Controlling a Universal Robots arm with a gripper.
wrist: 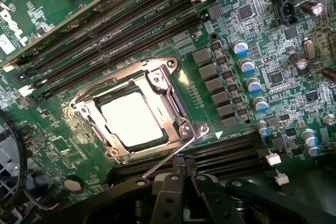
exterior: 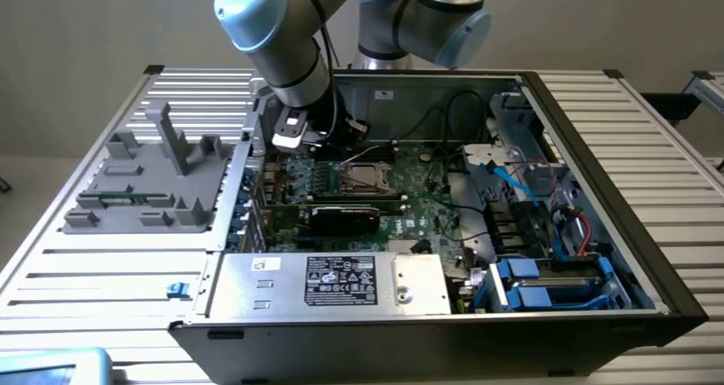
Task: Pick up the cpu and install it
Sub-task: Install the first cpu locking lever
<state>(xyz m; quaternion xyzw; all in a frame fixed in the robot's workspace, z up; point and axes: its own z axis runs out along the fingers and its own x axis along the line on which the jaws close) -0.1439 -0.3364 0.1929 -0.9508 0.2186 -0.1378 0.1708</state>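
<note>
The cpu point(wrist: 131, 118) shows its shiny pale square top inside the socket's metal frame point(wrist: 168, 95) on the green motherboard, and the frame lies flat over its edges. In the exterior view the cpu point(exterior: 364, 177) sits mid-board inside the open computer case. My gripper point(wrist: 184, 165) hangs just beside the socket, fingers shut together with nothing visibly between them. The socket's thin wire lever point(wrist: 163, 163) runs slantwise right past the fingertips; I cannot tell whether they touch it. From outside, the gripper point(exterior: 339, 146) is low in the case, at the socket's far-left corner.
Black memory slots point(wrist: 121, 30) flank the socket, and a row of capacitors point(wrist: 251, 82) stands near it. A black card point(exterior: 345, 215), the power supply point(exterior: 328, 283) and a blue drive cage point(exterior: 543, 283) fill the case. A grey fixture point(exterior: 153, 181) stands on the table at the exterior view's left.
</note>
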